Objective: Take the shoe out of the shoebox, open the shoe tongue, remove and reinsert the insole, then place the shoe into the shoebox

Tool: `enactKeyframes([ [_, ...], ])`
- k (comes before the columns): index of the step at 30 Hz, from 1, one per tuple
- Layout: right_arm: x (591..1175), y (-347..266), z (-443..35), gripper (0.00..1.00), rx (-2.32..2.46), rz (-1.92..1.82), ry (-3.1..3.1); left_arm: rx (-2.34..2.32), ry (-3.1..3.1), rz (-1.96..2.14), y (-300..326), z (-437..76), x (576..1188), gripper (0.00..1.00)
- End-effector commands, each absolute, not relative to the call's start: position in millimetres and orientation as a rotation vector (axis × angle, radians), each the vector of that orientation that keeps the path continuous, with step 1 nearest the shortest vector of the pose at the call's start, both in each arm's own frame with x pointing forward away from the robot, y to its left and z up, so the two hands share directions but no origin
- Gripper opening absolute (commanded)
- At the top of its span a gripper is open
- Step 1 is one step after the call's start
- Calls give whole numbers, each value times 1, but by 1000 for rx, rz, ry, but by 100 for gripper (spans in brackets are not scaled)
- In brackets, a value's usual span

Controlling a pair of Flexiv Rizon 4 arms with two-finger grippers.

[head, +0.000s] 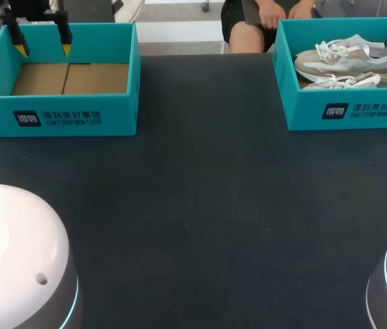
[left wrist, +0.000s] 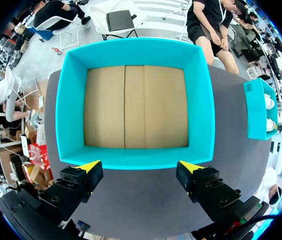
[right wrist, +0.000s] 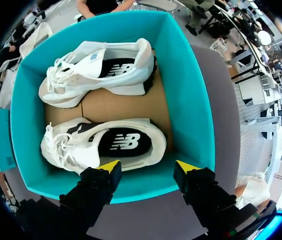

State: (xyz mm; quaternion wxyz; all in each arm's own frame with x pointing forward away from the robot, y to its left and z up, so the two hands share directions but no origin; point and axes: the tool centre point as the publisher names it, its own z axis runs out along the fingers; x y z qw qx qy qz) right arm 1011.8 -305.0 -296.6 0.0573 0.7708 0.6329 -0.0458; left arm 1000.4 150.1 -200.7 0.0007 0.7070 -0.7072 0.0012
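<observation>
The dark matte bench carries 2 open teal cardboard boxes, well apart. The left box shows only its plain brown floor. The right box holds 2 pale shoes with white laces, side by side, toes pointing the same way. The right pincer hangs spread above that box's wall, just beside the nearest shoe, probably lined up to lift it out. The left pincer is spread too, gripping nothing.
</observation>
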Motion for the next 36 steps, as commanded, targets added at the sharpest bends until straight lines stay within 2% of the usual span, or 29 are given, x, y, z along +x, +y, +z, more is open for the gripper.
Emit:
enactKeyframes([
  [1, 1023, -311, -305, 71, 2342, -149, 1920, 2221, -2221, 3, 150, -201, 1000, 100],
  [2, 1025, -312, -308, 71, 2342, -147, 1919, 2221, -2221, 3, 150, -201, 1000, 100],
  [3, 1026, -313, -310, 67, 2343, -144, 1919, 2221, -2221, 3, 150, -201, 1000, 100],
  [6, 1030, -315, -318, 62, 2321, -152, 1922, 2221, -2221, 3, 150, -201, 1000, 100],
  [13, 1031, -320, -332, 57, 2352, -125, 1903, 2221, -2221, 3, 150, -201, 1000, 100],
  [17, 1028, -319, -343, 62, 2362, -132, 1907, 2221, -2221, 3, 150, -201, 1000, 100],
  [23, 1029, -321, -358, 58, 2362, -127, 1911, 2221, -2221, 3, 150, -201, 1000, 100],
  [29, 1036, -326, -375, 36, 2361, -164, 1898, 2221, -2221, 3, 150, -201, 1000, 100],
  [31, 1036, -326, -379, 21, 2377, -173, 1884, 2221, -2221, 3, 150, -201, 1000, 100],
  [33, 1036, -327, -383, 1, 2376, -193, 1881, 2221, -2221, 3, 150, -201, 1000, 100],
  [36, 1034, -326, -383, 0, 2361, -217, 1882, 2221, -2221, 3, 150, -201, 1000, 100],
])
